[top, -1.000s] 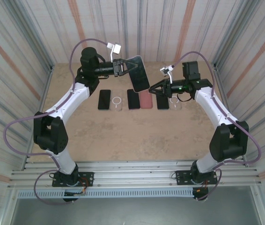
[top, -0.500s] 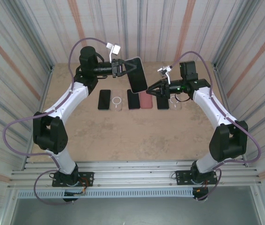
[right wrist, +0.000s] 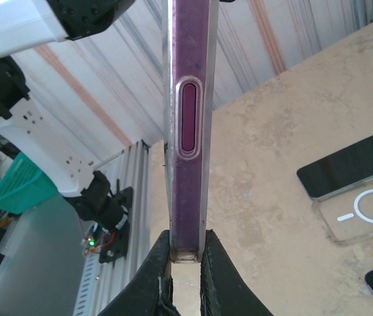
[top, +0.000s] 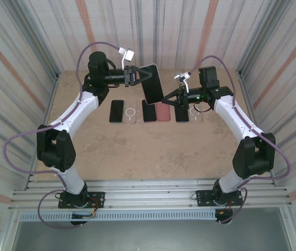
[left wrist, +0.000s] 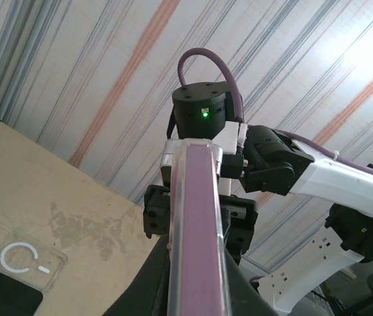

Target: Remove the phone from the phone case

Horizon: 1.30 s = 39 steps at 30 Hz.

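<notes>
1. Bkgd: corrugated striped walls on three sides. Tan table, stained in spots.
2. L gripper: up over the back of the table, clamped on the upper end of the phone. Phone hangs in the air, tilted, well clear of the table.
3. Phone sits inside its phone case. R wrist cam sees it edge-on: clear rim round a purple side w/ an oval button.
4. R gripper: pinched tight on the phone's lower end. R wrist cam shows both fingers pressed on opposite faces at the very tip.
5. L wrist cam: phone runs edge-on away from the lens, w/ the R arm's wrist, green LED lit, at its far end.
6. Row on table below, L to R: left black handset, ring-marked clear case, middle black handset, pink slab (phone or case, can't tell), right black handset, another clear case partly under the R arm.
</notes>
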Each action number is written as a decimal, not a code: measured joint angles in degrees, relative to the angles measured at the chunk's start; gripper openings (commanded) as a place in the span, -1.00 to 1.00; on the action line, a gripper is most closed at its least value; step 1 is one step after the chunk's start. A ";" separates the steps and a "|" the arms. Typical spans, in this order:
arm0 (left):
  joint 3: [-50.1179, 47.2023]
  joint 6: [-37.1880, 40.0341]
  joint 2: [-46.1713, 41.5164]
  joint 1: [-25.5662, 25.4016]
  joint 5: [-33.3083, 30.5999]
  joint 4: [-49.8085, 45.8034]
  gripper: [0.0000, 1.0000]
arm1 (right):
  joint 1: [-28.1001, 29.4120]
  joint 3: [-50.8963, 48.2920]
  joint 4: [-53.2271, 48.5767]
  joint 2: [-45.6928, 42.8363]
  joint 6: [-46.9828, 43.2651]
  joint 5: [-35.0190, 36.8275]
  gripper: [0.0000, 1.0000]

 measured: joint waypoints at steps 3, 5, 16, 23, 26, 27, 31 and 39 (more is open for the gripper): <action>0.00 -1.36 0.00 0.00 0.76 1.36 -1.00 | 0.13 0.83 -1.38 0.22 -2.10 -0.42 -0.82; 0.00 -1.95 0.02 0.11 1.44 2.12 -1.00 | 0.39 2.19 -3.50 0.63 -4.37 -0.17 -0.84; 0.00 -2.60 0.00 0.48 4.37 3.06 -1.00 | 1.99 7.50 -13.70 1.81 -18.34 5.86 -0.88; 0.00 -2.12 -0.15 0.48 5.97 2.86 -1.00 | 3.89 10.78 -18.99 3.23 -24.04 8.66 -0.87; 0.00 -0.81 -0.31 0.44 6.84 1.31 -1.00 | 4.74 10.97 -20.28 3.26 -25.42 9.75 -0.87; 0.00 -0.42 -0.39 0.42 7.04 0.70 -1.00 | 4.98 10.97 -20.59 3.26 -25.59 9.99 -0.87; 0.00 0.44 -0.63 0.42 7.54 -0.24 -1.00 | 5.51 10.97 -21.11 3.23 -26.62 10.45 -0.86; 0.11 0.15 -0.85 0.28 8.37 1.25 -1.00 | 6.38 10.34 -19.69 0.79 -26.64 14.32 -0.85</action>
